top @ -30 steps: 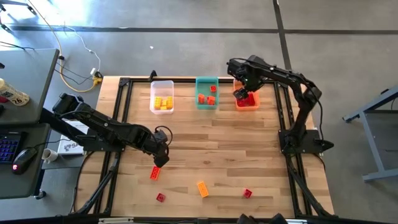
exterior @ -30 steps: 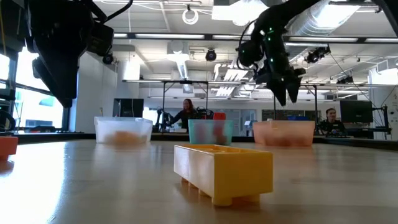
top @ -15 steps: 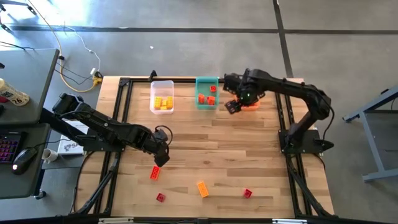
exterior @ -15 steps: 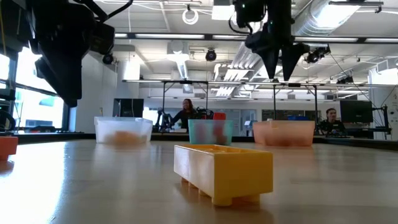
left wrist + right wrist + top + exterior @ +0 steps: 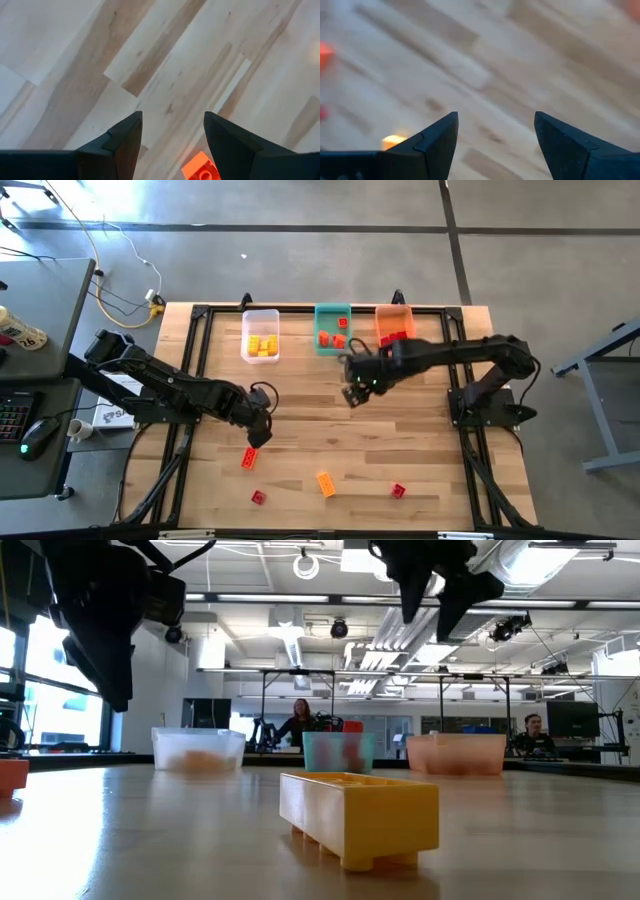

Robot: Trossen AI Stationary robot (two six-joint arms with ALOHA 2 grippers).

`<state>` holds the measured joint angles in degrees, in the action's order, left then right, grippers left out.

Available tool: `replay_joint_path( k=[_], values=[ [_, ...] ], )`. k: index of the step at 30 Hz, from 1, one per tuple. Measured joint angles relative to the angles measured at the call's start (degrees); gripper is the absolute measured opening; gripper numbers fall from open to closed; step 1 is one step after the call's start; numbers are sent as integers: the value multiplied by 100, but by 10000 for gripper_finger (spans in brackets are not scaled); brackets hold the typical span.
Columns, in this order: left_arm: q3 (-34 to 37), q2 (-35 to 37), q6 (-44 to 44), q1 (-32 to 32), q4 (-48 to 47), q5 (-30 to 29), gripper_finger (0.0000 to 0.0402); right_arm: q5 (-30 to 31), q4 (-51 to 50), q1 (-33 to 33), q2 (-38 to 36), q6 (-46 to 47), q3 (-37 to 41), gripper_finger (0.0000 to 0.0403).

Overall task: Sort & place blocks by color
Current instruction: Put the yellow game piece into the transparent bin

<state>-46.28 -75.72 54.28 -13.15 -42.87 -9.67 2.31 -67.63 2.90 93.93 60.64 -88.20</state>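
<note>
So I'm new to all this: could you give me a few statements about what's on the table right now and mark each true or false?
1. Three bins stand in a row at the table's far edge. True.
2. The right hand is over the orange bin. False: it is out over bare wood, in front of the teal bin.
3. The left hand is open, just above a red-orange block. True.
4. The clear bin holds red blocks. False: it holds yellow blocks.
5. All blocks are sorted. False: four still lie loose at the near side.
6. The right hand holds a block. False: it is open and empty.
</note>
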Motion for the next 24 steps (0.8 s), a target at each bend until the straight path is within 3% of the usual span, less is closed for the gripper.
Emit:
replay_joint_path(
  k=[11,24],
  values=[
    [0,0,505,-228,13,371,200,213,2154,1154,2,229,0,248],
    [0,0,1325,-868,76,798,200,969,4265,2187,4,-526,0,248]
  ],
)
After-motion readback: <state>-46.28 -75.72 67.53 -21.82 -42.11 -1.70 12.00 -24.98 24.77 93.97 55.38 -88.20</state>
